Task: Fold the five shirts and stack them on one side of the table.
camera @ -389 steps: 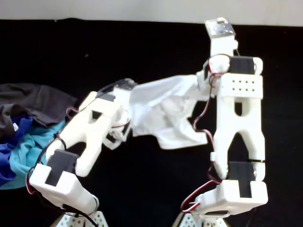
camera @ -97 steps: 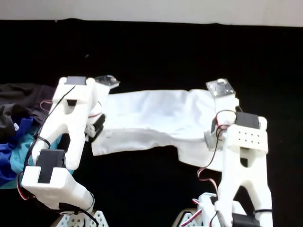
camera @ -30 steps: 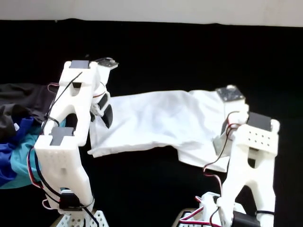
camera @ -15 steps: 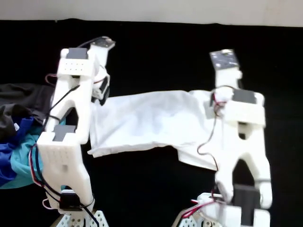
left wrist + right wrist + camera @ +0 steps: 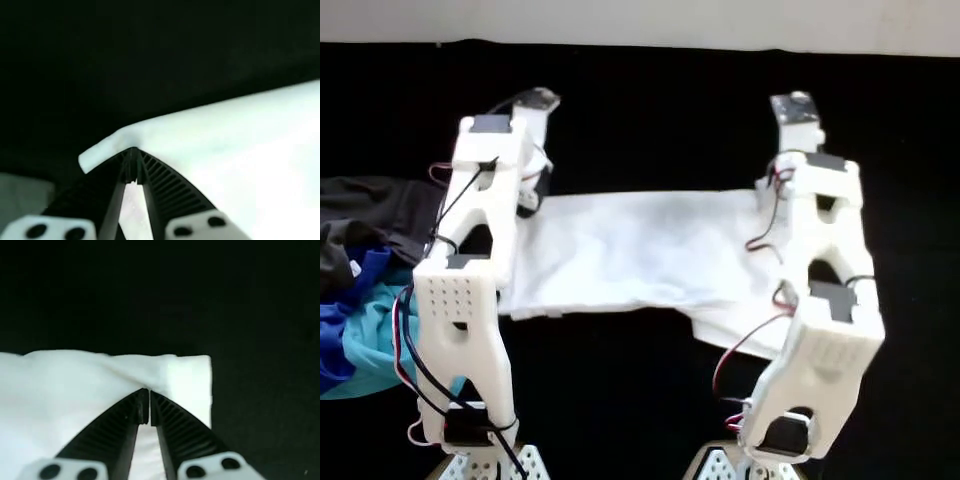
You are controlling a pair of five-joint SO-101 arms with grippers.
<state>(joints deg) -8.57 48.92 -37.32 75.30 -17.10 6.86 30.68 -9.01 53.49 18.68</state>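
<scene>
Now, from the left, the pile of other shirts [image 5: 365, 270] sits at the counter's [image 5: 650, 110] left edge, and near it the left end effector [image 5: 132, 167] is pinched tight on a far corner of the white shirt [image 5: 640, 250]. Both arms have pushed away from their bases, so the shirt is spread wide and pulled straight between them, ready, I think, for a fold. The right end effector [image 5: 145, 407] is pinched tight on the other far corner, with bare counter beyond it and to its right.
</scene>
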